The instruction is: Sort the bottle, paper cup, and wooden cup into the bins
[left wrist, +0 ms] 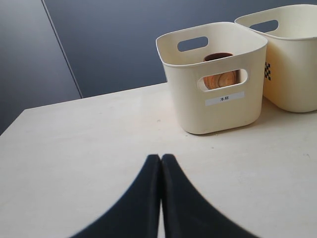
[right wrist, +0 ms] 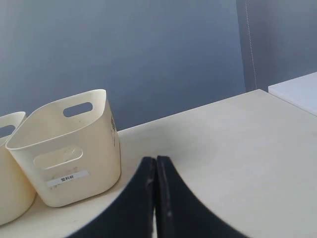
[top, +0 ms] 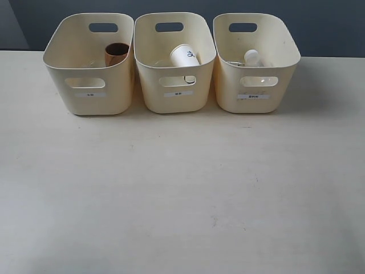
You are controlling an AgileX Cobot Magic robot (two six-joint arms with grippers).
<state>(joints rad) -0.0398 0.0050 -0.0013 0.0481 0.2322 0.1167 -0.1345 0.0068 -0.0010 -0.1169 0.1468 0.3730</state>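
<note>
Three cream bins stand in a row at the back of the table. The left bin (top: 85,85) holds the brown wooden cup (top: 116,54), which also shows through that bin's handle cut-out as the wooden cup (left wrist: 221,78). Inside the middle bin (top: 175,91) lies the white paper cup (top: 184,56), tilted. The right bin (top: 256,91) contains the clear bottle (top: 251,57), its white cap showing. My left gripper (left wrist: 161,157) is shut and empty, well short of the left bin (left wrist: 218,106). My right gripper (right wrist: 155,159) is shut and empty well short of the right bin (right wrist: 74,153). Neither arm appears in the exterior view.
The pale table (top: 182,194) stretches wide in front of the bins. A dark blue wall (top: 319,23) stands behind them. A white surface (right wrist: 297,91) adjoins the table's far edge in the right wrist view.
</note>
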